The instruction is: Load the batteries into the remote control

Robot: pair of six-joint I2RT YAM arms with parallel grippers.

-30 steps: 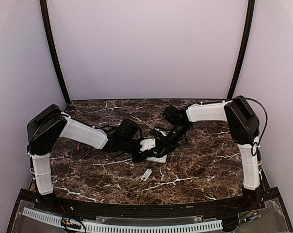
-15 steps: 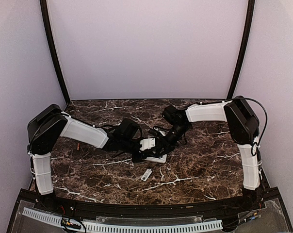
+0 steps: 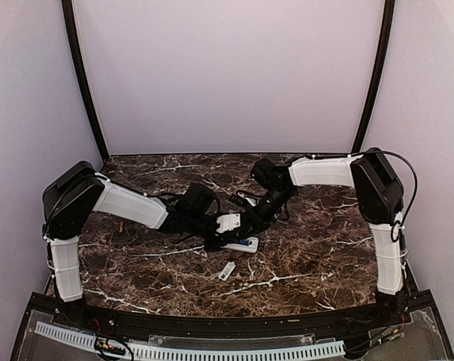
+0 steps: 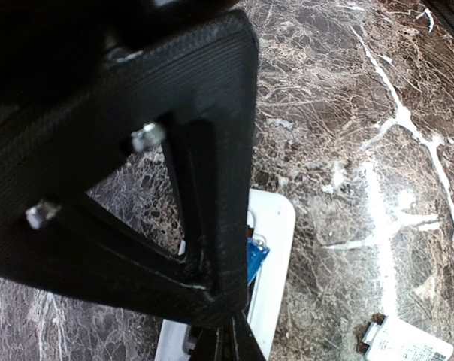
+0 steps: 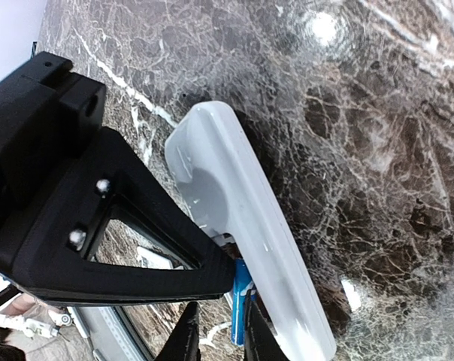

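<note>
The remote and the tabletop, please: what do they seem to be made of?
Remote: probably white plastic, glossy, given its smooth rounded shell and soft highlights. Tabletop: polished dark brown marble or a marble-look laminate; white veins and lamp glare show.

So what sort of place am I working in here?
Probably a lab robot booth, not a home: plain lilac walls close in three sides, black poles stand in the back corners, and two arms are bolted at the near edge of a marble-patterned table.

Remote control [image 3: 240,245]: slim white handset lying flat near the middle of the worktop [image 3: 310,256]; blue battery [image 5: 240,289] in its open compartment.
</note>
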